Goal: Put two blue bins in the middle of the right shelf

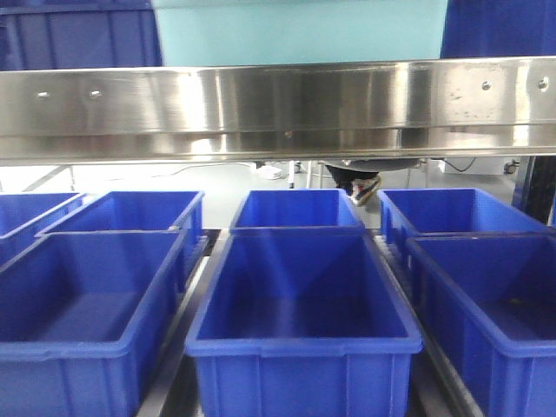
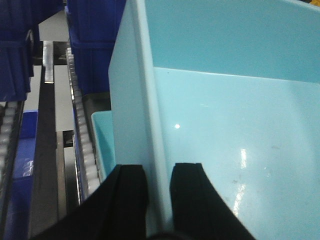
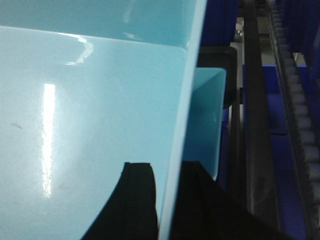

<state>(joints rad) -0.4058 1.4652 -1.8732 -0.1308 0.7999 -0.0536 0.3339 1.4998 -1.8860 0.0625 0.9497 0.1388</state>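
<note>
Left gripper (image 2: 159,200) and right gripper (image 3: 167,205) were clamped on walls of an empty pale bin (image 2: 240,125); dark bins (image 1: 300,295) were seen empty.

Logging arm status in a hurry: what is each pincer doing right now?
Left pincer: closed on the pale bin wall.
Right pincer: closed on the pale bin wall too.
</note>
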